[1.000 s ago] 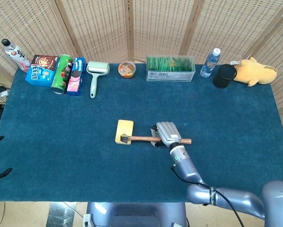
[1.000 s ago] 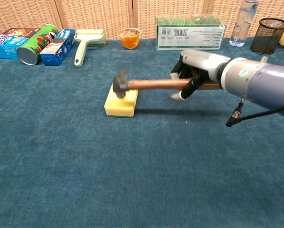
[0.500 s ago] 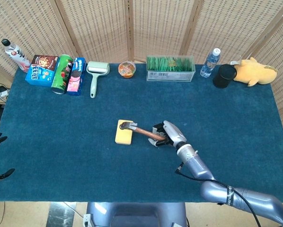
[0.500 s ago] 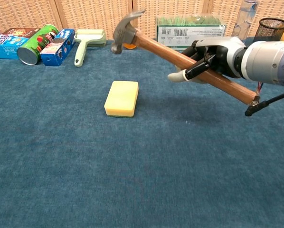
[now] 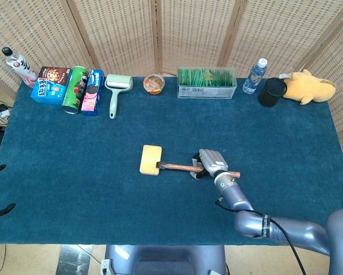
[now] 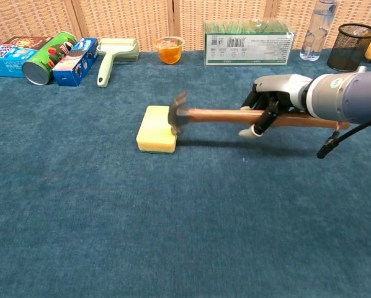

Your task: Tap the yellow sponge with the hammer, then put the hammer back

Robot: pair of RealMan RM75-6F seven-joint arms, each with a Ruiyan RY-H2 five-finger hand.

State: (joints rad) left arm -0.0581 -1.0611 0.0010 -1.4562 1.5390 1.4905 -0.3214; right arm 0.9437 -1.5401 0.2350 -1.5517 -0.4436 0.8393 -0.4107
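Note:
The yellow sponge (image 5: 151, 159) (image 6: 157, 129) lies flat near the middle of the blue table. My right hand (image 5: 210, 163) (image 6: 272, 104) grips the wooden handle of the hammer (image 5: 188, 167) (image 6: 223, 115), which lies nearly level. Its dark metal head (image 6: 177, 114) is down at the sponge's right edge; whether it touches the sponge I cannot tell. My left hand shows only at the left edge of the head view.
Along the far edge stand a bottle (image 5: 19, 66), snack boxes (image 5: 50, 83), a green can (image 5: 75, 89), a lint roller (image 5: 116, 90), an orange cup (image 5: 154, 83), a green box (image 5: 206, 83), a water bottle (image 5: 254, 75), a black mesh cup (image 5: 271, 91) and a yellow plush toy (image 5: 307, 86).
Half a second ago the hammer was raised high above the sponge. It has swung back down, its head now at the sponge's right edge, slightly right of where it first sat.

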